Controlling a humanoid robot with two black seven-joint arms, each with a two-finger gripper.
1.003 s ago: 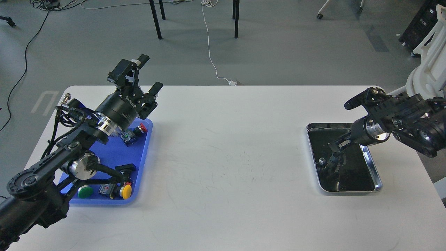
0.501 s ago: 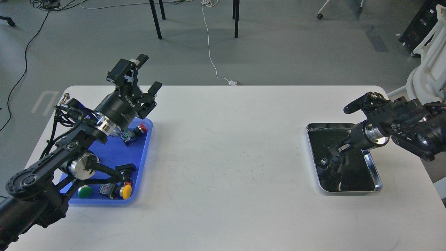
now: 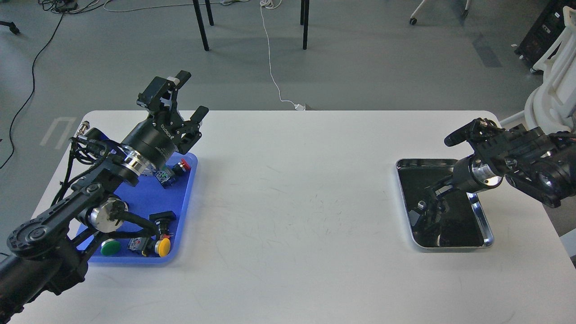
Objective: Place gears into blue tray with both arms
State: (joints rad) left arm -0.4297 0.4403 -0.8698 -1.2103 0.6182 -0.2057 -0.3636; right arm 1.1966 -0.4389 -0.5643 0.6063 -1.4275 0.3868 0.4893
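Head view: left claw (image 3: 177, 101) was spread wide above blue tray (image 3: 180, 216). Right claw (image 3: 429, 207) sat down in metal tray (image 3: 483, 225), grip unclear; gears indistinguishable there.

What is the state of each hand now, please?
Left hand: open, holding nothing, raised above the bright-blue plastic tray.
Right hand: cannot be told, dark inside the silver-rimmed metal tray.

A single view is given, taken from the robot's head and aimed forward and down. The whole white table (image 3: 288, 216) is taken in from moderate height, with grey floor (image 3: 360, 58) seen beyond its far edge. The arms are seen entering from the lower left and the right edge. No second view is offered for overlap.
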